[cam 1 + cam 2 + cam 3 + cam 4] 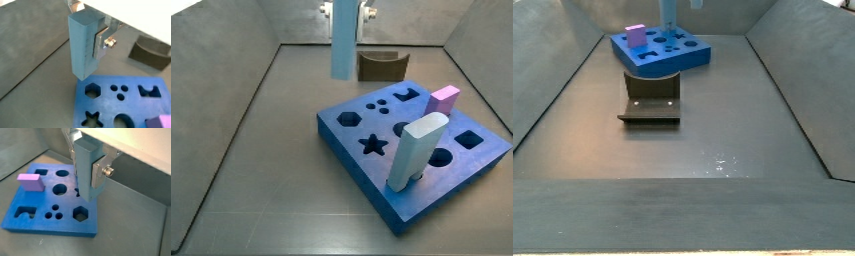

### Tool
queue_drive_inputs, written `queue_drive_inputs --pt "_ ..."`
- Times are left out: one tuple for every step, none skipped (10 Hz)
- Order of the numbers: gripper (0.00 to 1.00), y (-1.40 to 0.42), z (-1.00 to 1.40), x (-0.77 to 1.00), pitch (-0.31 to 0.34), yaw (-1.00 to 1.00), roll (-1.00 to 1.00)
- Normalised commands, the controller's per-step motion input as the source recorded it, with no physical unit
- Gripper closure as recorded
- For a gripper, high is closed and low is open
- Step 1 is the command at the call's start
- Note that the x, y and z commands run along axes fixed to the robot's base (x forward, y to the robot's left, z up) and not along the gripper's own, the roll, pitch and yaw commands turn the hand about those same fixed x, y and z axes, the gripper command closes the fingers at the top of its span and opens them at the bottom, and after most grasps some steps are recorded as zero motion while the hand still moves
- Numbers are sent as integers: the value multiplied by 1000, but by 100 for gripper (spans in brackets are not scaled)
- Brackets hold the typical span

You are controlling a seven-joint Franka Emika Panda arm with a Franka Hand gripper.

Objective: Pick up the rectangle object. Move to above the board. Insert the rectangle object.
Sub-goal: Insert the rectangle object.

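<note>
The rectangle object [85, 45] is hanging upright in the gripper [90, 37], clamped at its upper part between the silver fingers [103, 41]; its lower end is hovering clear of the board [137, 112], over the board's edge region in both wrist views. In a side view the bar [345, 40] is showing above the floor, behind the board's [398, 195] far corner. A short pink block [30, 182] is sitting in one cutout, and a thicker pale post [417, 150] is standing in another. The fixture [649, 100] is resting on the floor, just in front of the board [647, 62].
</note>
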Motion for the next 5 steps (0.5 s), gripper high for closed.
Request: queue_drive_inputs --pt "100 -3 0 169 63 -306 0" --pt "100 0 0 0 0 -20 0" --pt "100 0 0 51 0 -934 0" --pt "100 0 0 0 0 -1000 17" --pt "100 0 0 0 0 -1000 23"
